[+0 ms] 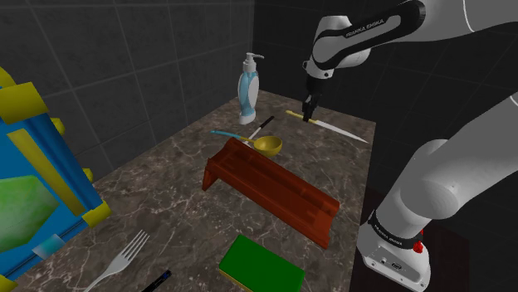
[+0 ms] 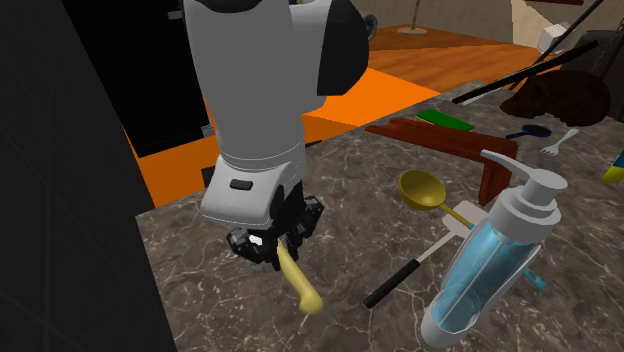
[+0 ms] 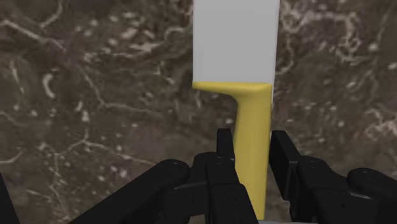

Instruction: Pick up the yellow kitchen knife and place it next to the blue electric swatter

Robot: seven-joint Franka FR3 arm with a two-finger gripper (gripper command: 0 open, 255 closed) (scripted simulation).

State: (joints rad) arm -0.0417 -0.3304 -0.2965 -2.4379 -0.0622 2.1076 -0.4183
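— Where is the knife (image 1: 340, 130)?
— At the counter's (image 1: 166, 199) far end, near the soap bottle (image 1: 247, 91), with its blade pointing to the shoulder view's right. Your gripper (image 1: 309, 117) stands straight down over its yellow handle.
— Do I have it?
— Your fingers (image 3: 224, 149) are clamped on the handle from both sides, just behind the blade. I think you grip there because the handle is thick enough to pinch, while the blade lies flat. Whether it is off the stone, I can't tell.
— And the swatter (image 1: 33, 166)?
— I take the small dark-blue, racket-shaped thing beside the fork for it, well apart from the knife. The red-brown rack (image 1: 266, 187) and the ladle (image 1: 267, 146) lie between, so you'll likely want to lift high before carrying it across.
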